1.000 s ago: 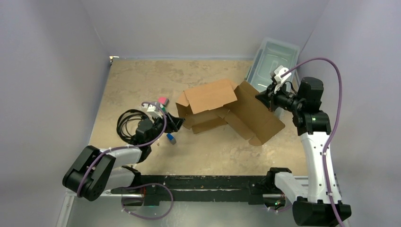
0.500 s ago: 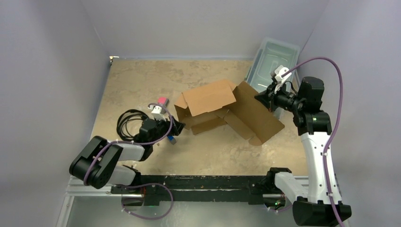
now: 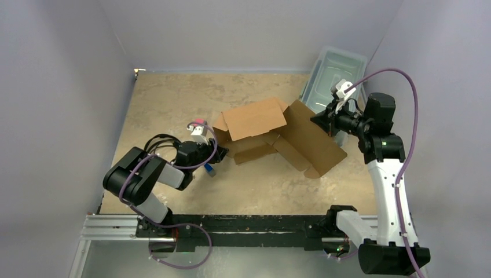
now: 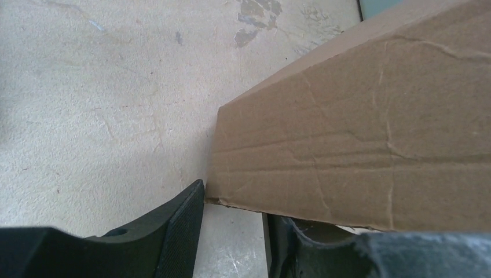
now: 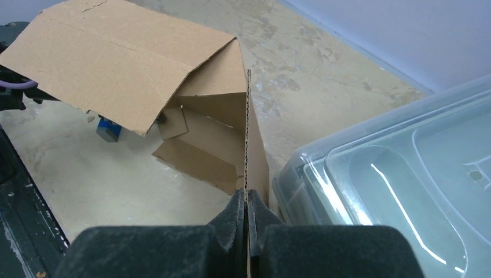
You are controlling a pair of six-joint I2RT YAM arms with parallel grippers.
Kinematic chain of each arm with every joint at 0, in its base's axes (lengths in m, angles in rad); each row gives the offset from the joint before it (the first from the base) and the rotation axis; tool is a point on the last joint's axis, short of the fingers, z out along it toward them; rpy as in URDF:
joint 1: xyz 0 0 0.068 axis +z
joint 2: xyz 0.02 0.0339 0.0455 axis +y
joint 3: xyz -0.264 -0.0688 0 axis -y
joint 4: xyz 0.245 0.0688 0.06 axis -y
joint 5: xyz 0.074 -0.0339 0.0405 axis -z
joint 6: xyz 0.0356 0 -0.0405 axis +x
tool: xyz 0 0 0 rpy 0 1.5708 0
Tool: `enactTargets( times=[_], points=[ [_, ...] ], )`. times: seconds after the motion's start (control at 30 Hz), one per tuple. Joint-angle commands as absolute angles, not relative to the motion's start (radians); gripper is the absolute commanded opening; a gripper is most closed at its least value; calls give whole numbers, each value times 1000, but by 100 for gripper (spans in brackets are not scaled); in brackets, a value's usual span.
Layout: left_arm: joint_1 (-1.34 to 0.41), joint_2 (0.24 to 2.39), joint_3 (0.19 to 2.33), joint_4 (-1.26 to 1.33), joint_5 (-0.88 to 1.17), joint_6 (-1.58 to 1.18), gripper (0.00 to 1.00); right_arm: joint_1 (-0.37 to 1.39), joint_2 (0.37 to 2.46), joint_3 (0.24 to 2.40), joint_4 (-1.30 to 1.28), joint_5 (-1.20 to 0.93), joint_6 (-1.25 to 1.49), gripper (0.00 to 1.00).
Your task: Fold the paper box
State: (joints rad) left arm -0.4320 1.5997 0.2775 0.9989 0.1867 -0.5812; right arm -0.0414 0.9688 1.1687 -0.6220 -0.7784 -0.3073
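The paper box [image 3: 255, 119] is brown cardboard, half unfolded in the middle of the table, with one flap raised like a roof and a large panel [image 3: 315, 142] slanting to the right. My right gripper [image 3: 320, 120] is shut on the upper edge of that panel, and in the right wrist view the corrugated edge runs straight into the closed right gripper [image 5: 247, 200]. My left gripper [image 3: 219, 152] is at the box's left corner. In its wrist view the left gripper [image 4: 234, 202] has its jaws apart, with the corner of the cardboard flap [image 4: 359, 133] just above the gap and over one finger.
A clear plastic lidded bin [image 3: 339, 69] stands at the back right, close beside my right gripper, and fills the right of the right wrist view as the bin [image 5: 405, 174]. A black cable coil [image 3: 155, 147], a pink item [image 3: 198, 122] and a small blue item [image 3: 209, 169] lie left of the box.
My left gripper has come down at the box's left corner, and its jaws have narrowed. The right gripper and its panel have hardly moved.
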Motion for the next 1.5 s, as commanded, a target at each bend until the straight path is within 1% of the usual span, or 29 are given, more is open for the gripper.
enactTargets(
  times=[0.0,0.13,0.27,0.4,0.53,0.73,0.97,1.07,1.17,1.27,1.33,1.47],
  points=[
    [-431,1620,301,1089,204,-623,37,-48,963,1208,-598,-813,-289,0],
    [-431,1609,295,1085,190,-650,25,-48,962,1201,-593,-813,-286,0],
    [-432,1574,315,1047,216,-731,18,-48,962,1200,-593,-812,-286,0],
    [-454,1548,329,998,217,-789,16,-48,958,1187,-594,-804,-278,0],
    [-498,1551,339,971,175,-810,17,-48,946,1173,-594,-804,-278,0],
    [-518,1599,346,989,168,-843,23,-48,925,1156,-605,-783,-298,0],
    [-516,1574,355,933,157,-902,39,-48,910,1146,-618,-755,-321,0],
    [-513,1540,351,909,183,-913,44,-48,910,1154,-625,-736,-333,0],
    [-503,1459,349,801,195,-885,49,-48,910,1158,-632,-710,-346,0],
    [-498,1335,353,641,194,-824,56,-48,914,1154,-634,-699,-356,0],
    [-497,1227,363,516,189,-785,61,-48,917,1147,-633,-694,-359,0],
    [-497,969,388,242,139,-712,64,-48,922,1137,-623,-692,-358,0]
  ],
)
